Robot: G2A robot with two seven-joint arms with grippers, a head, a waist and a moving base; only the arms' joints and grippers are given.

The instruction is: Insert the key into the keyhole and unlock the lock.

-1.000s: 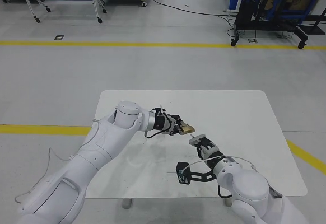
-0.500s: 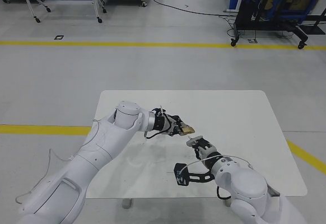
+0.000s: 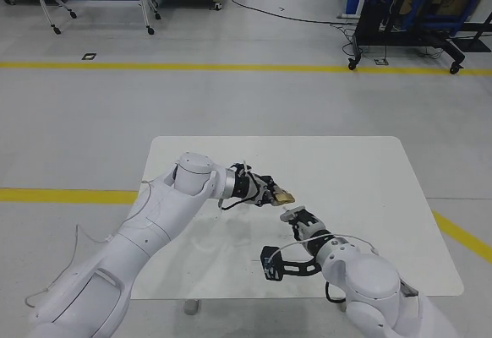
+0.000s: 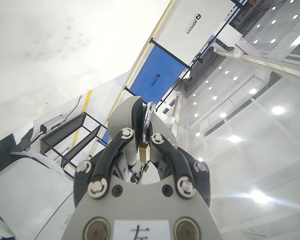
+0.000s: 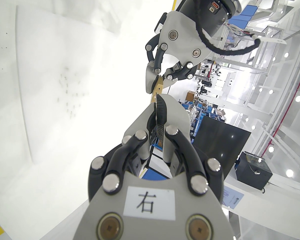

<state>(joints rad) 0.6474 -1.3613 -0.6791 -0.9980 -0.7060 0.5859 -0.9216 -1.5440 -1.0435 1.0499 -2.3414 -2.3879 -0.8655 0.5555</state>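
While both arms meet above the middle of the white table [image 3: 364, 169], the left gripper [image 3: 274, 195] holds the brass lock [image 3: 285, 197] clear of the tabletop, its fingers drawn in narrow on the lock's shackle. In the left wrist view the lock [image 4: 143, 149] sits edge-on between the two fingers [image 4: 123, 119]. Its brass body juts out of the grip toward the right gripper, and its silver shackle [image 4: 149, 114] runs up the gap to the fingertips, pressed on both flat sides. The right gripper [image 3: 294, 213] is just beside the lock, on the side nearer the robot, and points at it. In the right wrist view its fingers [image 5: 173, 116] are pulled close together on a thin dark piece that appears to be the key [image 5: 155, 113]. The key stands edge-on between the pads and reaches about to the fingertips; how far it juts past them cannot be told. Straight beyond those fingertips is the left gripper [image 5: 153, 86], with the lock [image 5: 159, 86] clamped in it. The lock's brass end comes right down to the tips of the right gripper's fingers. Whether the key's tip touches the lock or sits in the keyhole cannot be told, since the fingers hide that spot.
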